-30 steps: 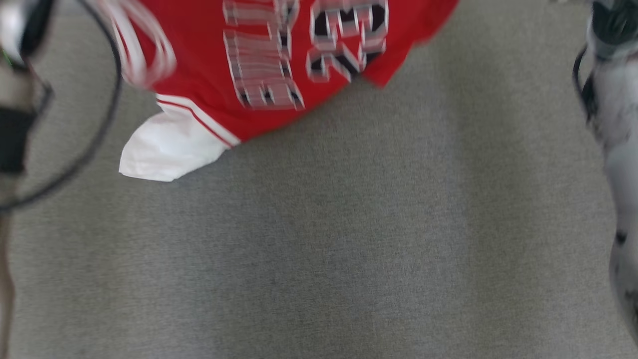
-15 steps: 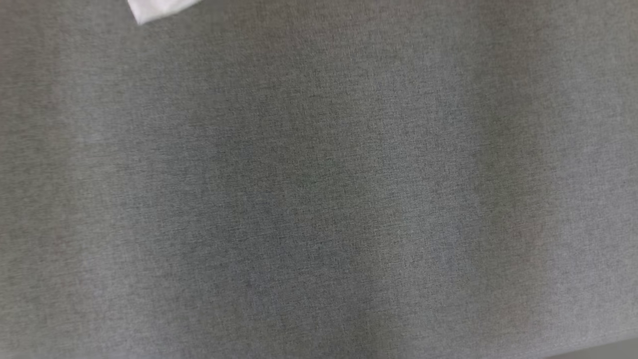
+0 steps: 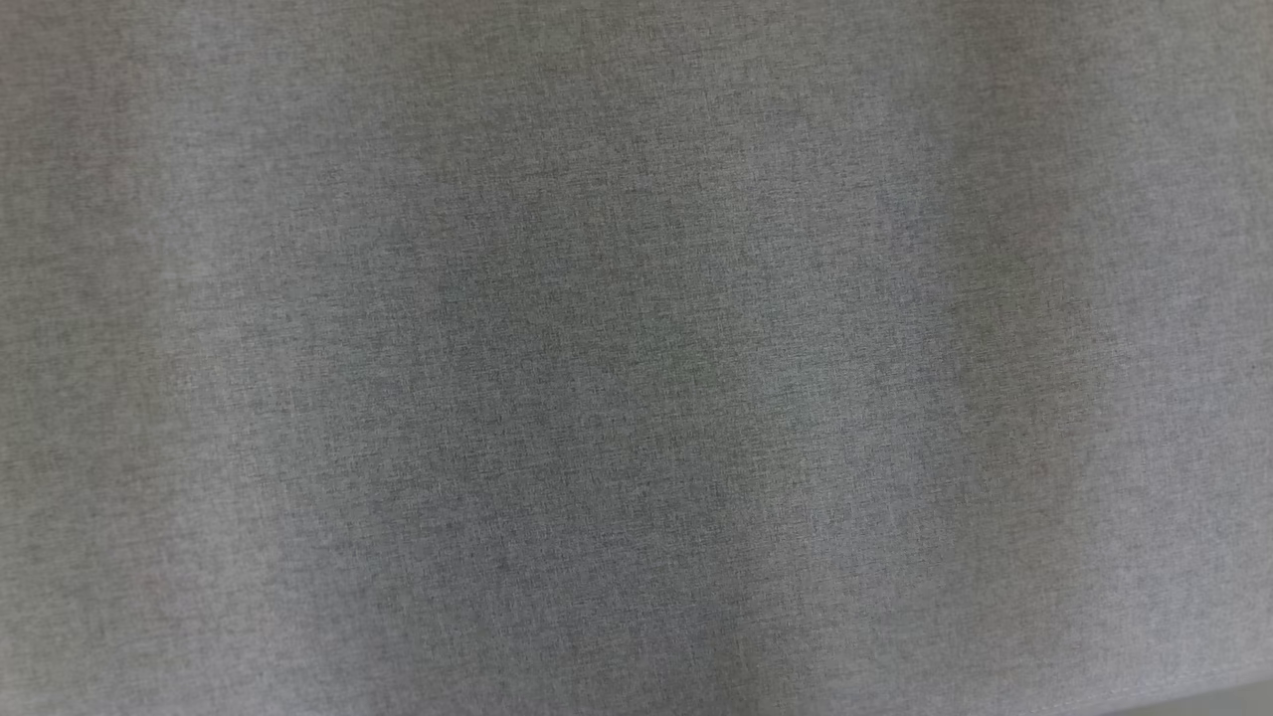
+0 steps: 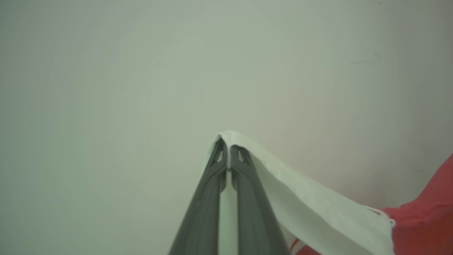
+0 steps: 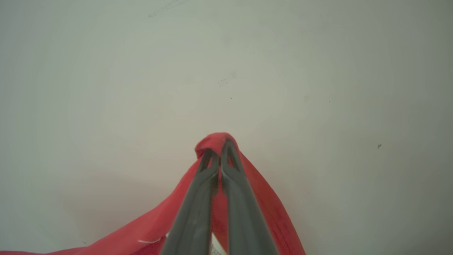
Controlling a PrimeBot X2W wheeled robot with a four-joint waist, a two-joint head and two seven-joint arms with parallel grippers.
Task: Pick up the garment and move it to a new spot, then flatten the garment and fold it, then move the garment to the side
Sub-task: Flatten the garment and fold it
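1 garment [image 4: 421,212], and it looks lifted and pinched at 2 spots: the left tool [image 4: 226,150] is clamped on its white sleeve edge, the right tool [image 5: 218,150] on a red bit. The cloth trails off sideways from each tool, so I'd guess its long axis spans the 2 tools, neither nearer. The grey surface [image 3: 636,358] is probably where it lands.

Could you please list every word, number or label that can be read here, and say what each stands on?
None can be read. The parts of the red and white garment seen in the wrist views carry no lettering, and the grey surface in the head view is plain.
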